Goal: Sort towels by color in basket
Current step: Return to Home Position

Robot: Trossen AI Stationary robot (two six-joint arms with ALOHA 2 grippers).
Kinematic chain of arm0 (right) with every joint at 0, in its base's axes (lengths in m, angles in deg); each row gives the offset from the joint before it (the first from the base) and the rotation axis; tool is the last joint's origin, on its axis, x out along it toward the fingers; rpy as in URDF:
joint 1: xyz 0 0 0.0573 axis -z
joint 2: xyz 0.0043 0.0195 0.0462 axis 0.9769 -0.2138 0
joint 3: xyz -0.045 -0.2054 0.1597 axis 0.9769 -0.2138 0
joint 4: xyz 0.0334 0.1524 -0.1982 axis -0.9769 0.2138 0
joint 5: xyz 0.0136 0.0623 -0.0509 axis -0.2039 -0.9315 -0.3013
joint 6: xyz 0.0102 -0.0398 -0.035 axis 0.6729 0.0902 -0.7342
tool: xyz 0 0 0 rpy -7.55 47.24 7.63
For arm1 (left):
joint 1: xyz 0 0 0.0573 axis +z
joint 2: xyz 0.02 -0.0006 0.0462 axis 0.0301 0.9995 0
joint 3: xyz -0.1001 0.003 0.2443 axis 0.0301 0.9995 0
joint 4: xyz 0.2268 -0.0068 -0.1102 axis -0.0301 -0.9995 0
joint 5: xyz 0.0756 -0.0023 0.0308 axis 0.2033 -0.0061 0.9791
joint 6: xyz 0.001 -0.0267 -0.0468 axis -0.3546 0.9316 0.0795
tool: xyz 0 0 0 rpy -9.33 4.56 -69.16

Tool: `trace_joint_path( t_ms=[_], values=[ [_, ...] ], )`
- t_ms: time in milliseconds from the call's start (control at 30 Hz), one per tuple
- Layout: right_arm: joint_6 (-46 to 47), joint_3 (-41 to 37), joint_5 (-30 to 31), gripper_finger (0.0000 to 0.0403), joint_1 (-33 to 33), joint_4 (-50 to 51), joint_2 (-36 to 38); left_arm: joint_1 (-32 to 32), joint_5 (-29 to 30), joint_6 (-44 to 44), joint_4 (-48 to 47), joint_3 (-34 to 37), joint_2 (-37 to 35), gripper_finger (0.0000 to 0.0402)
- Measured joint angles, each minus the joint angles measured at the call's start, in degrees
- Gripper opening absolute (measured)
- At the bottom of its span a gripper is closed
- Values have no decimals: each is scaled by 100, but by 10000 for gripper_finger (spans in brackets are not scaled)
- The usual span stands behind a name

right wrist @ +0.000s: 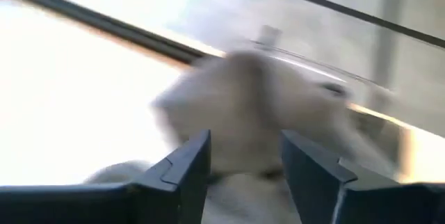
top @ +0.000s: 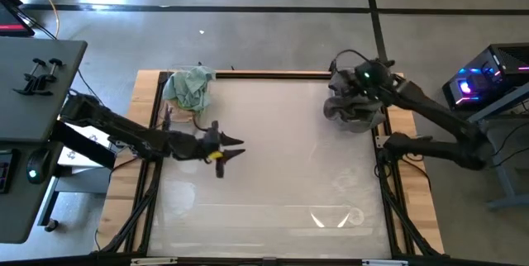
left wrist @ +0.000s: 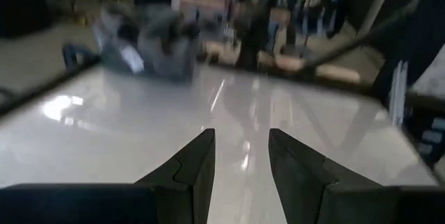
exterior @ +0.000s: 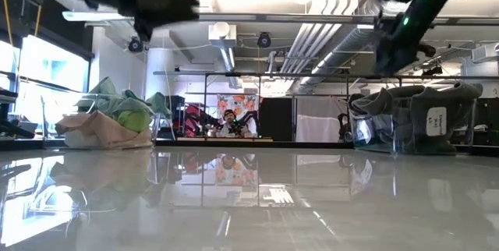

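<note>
Two heaps of towels lie at the table's far side. The light heap (top: 188, 88), pale mint, lime green and cream over pink, rests near the far left corner (exterior: 117, 118). The dark grey heap (top: 351, 111) sits near the far right corner (exterior: 413, 118), apparently inside a clear-walled basket. My left gripper (top: 233, 147) hangs open over the bare middle-left of the table, its fingers (left wrist: 240, 161) pointing toward the grey heap (left wrist: 149, 40). My right gripper (top: 347, 99) hovers open just above the grey heap; a blurred cloth (right wrist: 257, 106) shows beyond its fingers (right wrist: 243, 161). The dark teal towel is not seen.
The glossy white table top (top: 281, 175) is bordered by a dark frame and wooden rails (top: 413, 183). A clear rim (right wrist: 313, 71) shows behind the grey heap. A person sits far off in the room (exterior: 230, 122). A lit computer case (top: 488, 80) stands off the right side.
</note>
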Motion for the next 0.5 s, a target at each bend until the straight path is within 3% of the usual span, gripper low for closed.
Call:
trace_joint_path(
  t_ms=[200,367,500],
  values=[
    [385,-820,-1278,158,-1058,-1095,1588,308,-141,-676,-224,-1,-1231,121],
    [931,-2028,-2044,123,-2367,-2708,2804,688,-175,-821,-1247,-1,-2387,121],
    [1103,-2916,-2443,97,-3340,-3905,3453,972,-601,-608,-2202,-1,-3353,121]
  ],
)
